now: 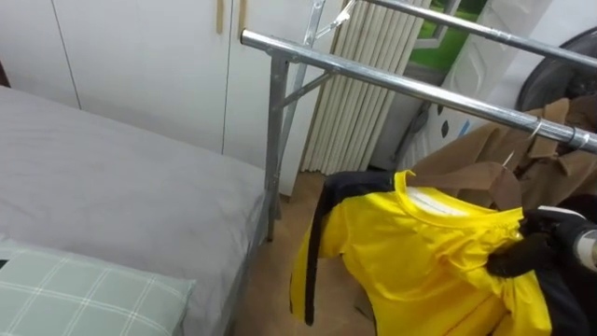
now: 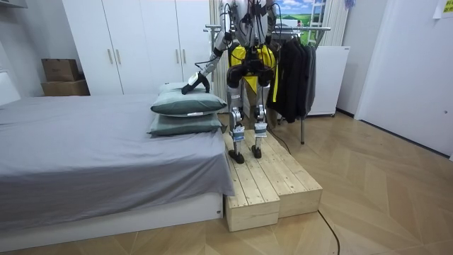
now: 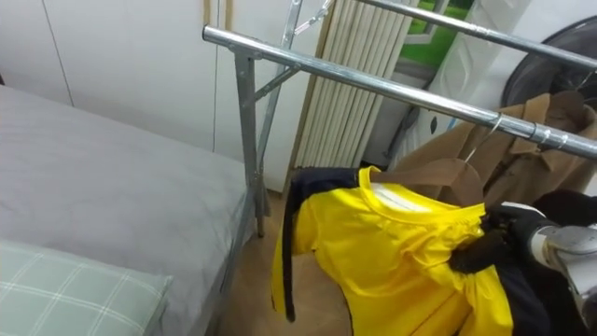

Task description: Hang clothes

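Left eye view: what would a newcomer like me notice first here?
The bright yellow shirt, low and right of centre, gripped by the robot's dark right hand. Above it a metal rail slants across, with a brown garment hanging at the right. In the room view, the robot stands on a wooden platform beside the bed.

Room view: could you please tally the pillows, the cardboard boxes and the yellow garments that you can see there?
pillows: 2
cardboard boxes: 2
yellow garment: 1
Total: 5
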Robot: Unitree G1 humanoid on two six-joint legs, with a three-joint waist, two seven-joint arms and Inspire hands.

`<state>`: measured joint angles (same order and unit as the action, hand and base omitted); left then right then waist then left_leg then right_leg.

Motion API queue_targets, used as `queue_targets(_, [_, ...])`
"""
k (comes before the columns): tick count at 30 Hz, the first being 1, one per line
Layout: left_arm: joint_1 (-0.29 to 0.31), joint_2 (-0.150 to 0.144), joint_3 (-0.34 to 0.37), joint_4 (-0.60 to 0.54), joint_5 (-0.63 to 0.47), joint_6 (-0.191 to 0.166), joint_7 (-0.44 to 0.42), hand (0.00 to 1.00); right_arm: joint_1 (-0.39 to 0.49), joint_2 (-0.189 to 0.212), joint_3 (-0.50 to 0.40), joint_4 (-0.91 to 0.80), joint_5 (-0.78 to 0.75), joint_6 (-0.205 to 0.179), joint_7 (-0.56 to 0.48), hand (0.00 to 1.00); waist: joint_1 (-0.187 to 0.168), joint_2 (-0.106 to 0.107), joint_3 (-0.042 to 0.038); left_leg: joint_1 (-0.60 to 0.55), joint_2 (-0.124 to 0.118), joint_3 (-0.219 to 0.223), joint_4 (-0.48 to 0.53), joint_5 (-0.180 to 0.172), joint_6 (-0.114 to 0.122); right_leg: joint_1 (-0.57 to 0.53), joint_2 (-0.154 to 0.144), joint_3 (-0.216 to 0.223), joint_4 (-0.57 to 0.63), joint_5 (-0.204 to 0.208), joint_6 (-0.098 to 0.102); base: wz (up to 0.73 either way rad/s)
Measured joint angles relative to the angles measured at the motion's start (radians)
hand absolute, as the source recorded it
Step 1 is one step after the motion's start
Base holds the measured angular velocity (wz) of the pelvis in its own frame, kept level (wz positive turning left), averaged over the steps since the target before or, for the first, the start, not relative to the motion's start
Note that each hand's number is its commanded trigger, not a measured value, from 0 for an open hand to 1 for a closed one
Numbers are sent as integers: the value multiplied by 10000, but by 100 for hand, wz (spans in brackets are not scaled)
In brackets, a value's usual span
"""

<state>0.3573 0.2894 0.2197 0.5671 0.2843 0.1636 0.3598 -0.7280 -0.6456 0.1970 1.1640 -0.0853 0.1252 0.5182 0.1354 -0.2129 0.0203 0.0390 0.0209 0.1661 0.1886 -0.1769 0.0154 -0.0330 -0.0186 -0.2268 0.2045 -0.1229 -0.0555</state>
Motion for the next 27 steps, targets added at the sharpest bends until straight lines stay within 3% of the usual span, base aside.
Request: queue_targets(27, [5,6,-3,-682,-1,332,4,0,2,4,3,-11,-32,92,297,100,116,-196,30,-93,13,-11,-13,-1,-2,-86,20,-15,-22,5,-7,0])
